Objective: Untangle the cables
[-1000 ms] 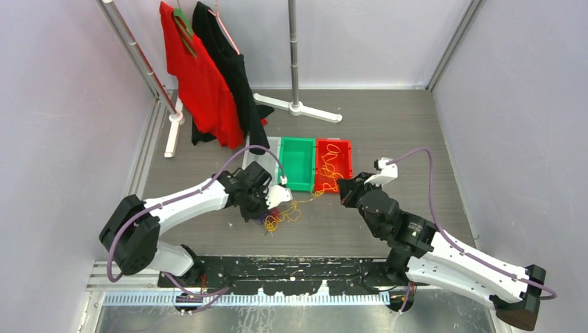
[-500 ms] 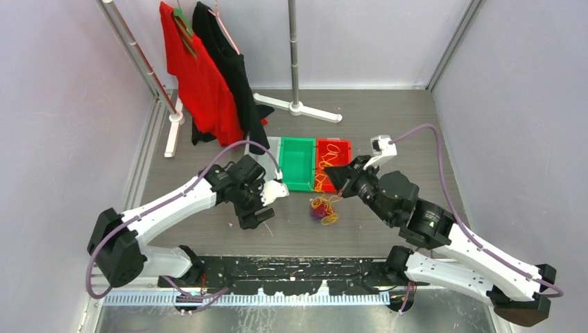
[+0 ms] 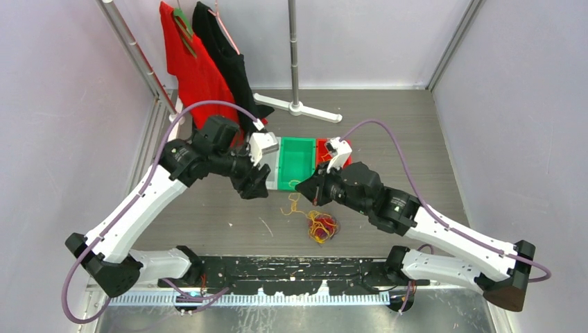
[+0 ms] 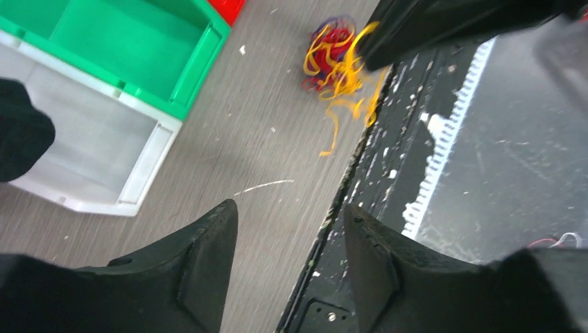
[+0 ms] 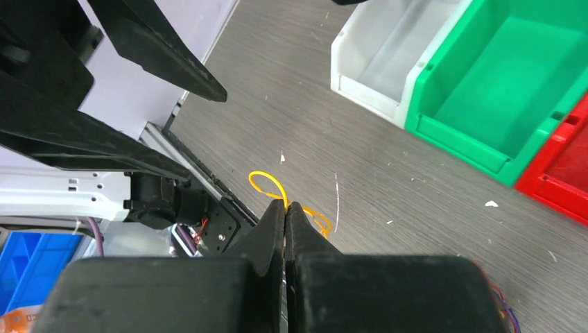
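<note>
Grey wood-grain table (image 3: 388, 139): left gripper (image 4: 290, 236) jaws apart, empty; right gripper (image 5: 286, 208) pinching orange-yellow cable (image 5: 265, 180).

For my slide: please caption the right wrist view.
Right gripper shut on an orange-yellow cable above the table, near a green bin.

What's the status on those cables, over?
Left gripper open, empty. Right gripper shut on yellow cable. Tangle on table. Nothing blocking.

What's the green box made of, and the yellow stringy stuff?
The green rectangular bin looks like hard moulded plastic: even colour, crisp rim, slight sheen. The orange-yellow cable loops look like thin coated wire or cord, curling limply.
</note>
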### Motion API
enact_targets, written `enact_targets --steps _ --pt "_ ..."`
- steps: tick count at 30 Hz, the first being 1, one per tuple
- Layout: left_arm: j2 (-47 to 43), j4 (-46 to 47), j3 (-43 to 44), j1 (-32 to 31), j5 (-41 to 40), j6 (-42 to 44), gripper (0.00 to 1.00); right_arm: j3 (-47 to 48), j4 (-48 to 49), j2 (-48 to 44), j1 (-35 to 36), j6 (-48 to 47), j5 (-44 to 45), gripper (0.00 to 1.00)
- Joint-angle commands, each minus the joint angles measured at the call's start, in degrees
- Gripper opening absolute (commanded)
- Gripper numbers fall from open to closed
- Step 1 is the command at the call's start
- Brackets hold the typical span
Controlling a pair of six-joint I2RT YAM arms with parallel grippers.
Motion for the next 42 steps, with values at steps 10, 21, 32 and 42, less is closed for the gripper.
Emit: enact_targets --steps 10,21,32,42 --pt "2.8 5.5 0.6 0.7 12.6 -15.4 0.62 1.5 11.3 6.8 0.0 1.0 -8.1 0.01" --pt "4.6 15.4 -4.4 7.0 22.9 -28.1 0.44 -1.2 16.5 6.9 0.0 3.1 -8.4 0.01" --pt "3.8 12.1 -3.5 7.0 21.8 -24.5 0.04 -2.3 18.1 7.3 0.0 3.8 -6.0 0.01" --pt "0.6 2.5 1.3 6.2 7.8 -14.5 0.0 -6.0 16.2 5.5 0.0 1.8 2.7 0.32"
